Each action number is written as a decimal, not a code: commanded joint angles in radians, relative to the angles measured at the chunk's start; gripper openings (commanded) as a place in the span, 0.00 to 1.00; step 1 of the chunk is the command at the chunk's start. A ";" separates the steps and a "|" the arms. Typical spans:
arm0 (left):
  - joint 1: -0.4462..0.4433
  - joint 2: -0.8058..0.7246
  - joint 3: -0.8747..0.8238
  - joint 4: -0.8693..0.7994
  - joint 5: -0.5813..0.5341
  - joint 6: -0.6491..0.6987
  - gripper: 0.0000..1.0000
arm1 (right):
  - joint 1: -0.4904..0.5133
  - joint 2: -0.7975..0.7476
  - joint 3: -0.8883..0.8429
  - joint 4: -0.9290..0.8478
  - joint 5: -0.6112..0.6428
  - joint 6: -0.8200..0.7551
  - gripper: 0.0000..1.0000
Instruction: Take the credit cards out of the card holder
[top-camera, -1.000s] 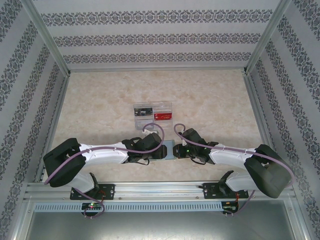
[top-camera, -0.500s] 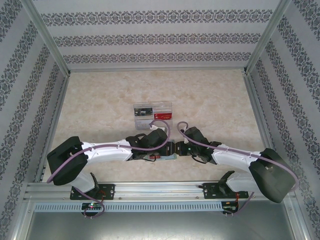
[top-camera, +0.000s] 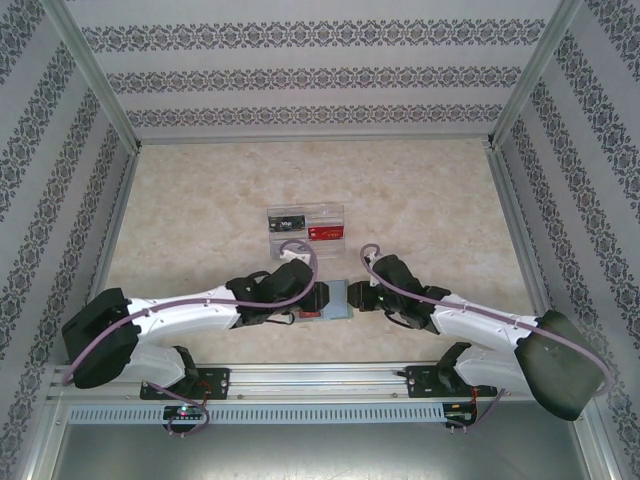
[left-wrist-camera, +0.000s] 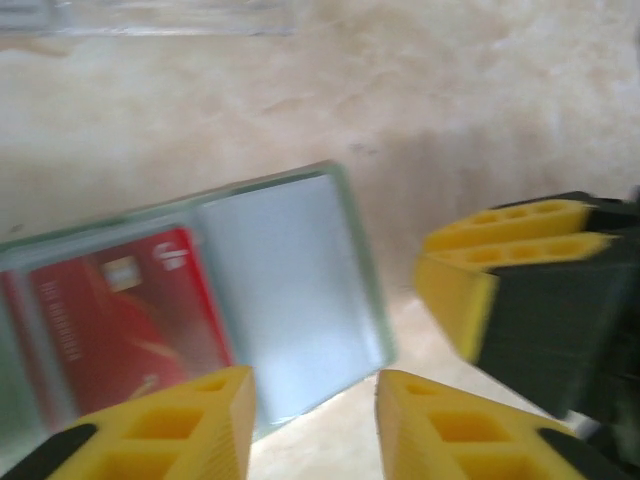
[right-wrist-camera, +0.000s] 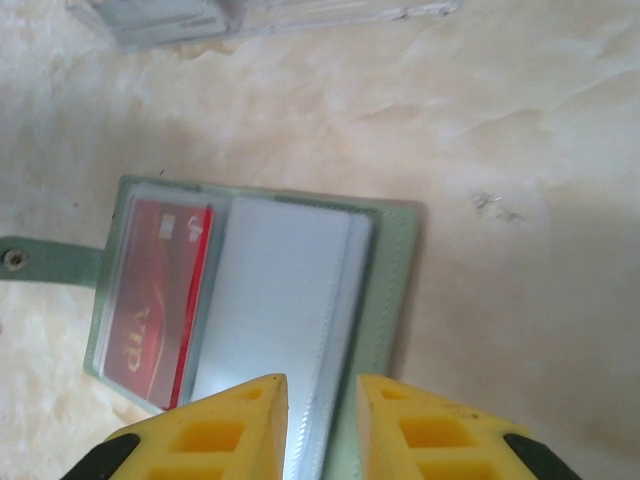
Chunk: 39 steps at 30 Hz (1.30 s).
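left tool (left-wrist-camera: 312, 390) part open, empty; right tool (right-wrist-camera: 322, 388) narrowly parted over open card holder (right-wrist-camera: 392, 280), grip unclear

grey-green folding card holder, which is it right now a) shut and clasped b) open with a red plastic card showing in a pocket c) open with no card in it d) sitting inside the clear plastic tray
b: in the right wrist view the grey-green folding card holder lies spread open, with a red plastic card showing in one pocket and its clasp strap hanging loose.
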 joint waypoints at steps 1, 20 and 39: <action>0.038 -0.021 -0.067 -0.022 -0.015 -0.008 0.30 | 0.036 0.012 0.053 0.002 -0.006 0.028 0.26; 0.099 0.028 -0.155 0.082 0.033 -0.014 0.09 | 0.107 0.319 0.217 0.084 -0.101 0.130 0.15; 0.099 0.046 -0.176 0.085 0.031 -0.031 0.09 | 0.106 0.409 0.249 0.101 -0.130 0.151 0.20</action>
